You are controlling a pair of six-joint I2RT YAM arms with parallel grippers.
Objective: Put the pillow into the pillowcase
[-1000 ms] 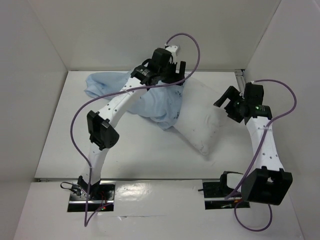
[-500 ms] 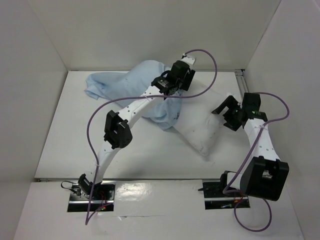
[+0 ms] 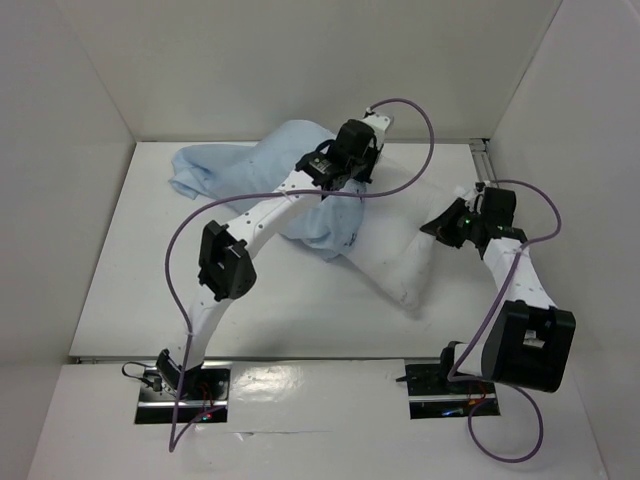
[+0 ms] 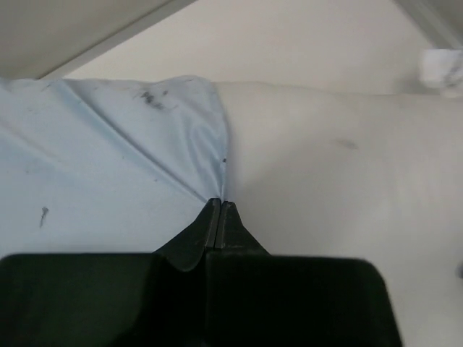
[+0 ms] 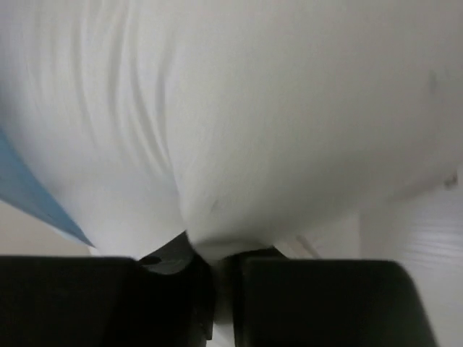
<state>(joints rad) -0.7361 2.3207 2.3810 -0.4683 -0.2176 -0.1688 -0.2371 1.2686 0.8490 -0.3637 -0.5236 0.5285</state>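
Note:
The light blue pillowcase [image 3: 228, 165] lies crumpled at the back of the table, and its right part covers the left end of the white pillow [image 3: 400, 255]. My left gripper [image 3: 335, 188] reaches over the pillowcase. In the left wrist view its jaws [image 4: 219, 206] are pressed together on the pillowcase [image 4: 108, 166] hem, next to the pillow [image 4: 340, 181]. My right gripper [image 3: 440, 228] is at the pillow's right end. In the right wrist view it [image 5: 217, 253] pinches a bulge of the pillow [image 5: 253, 108], with a sliver of the pillowcase [image 5: 29, 191] at left.
White walls enclose the table on the left, back and right. A metal rail [image 3: 480, 165] runs down the back right corner and another along the front edge [image 3: 300, 358]. Purple cables [image 3: 400, 105] loop above both arms.
Both grippers have gone from open to shut. The left arm swung right over the pillowcase edge. The right gripper moved left and down onto the pillow's end.

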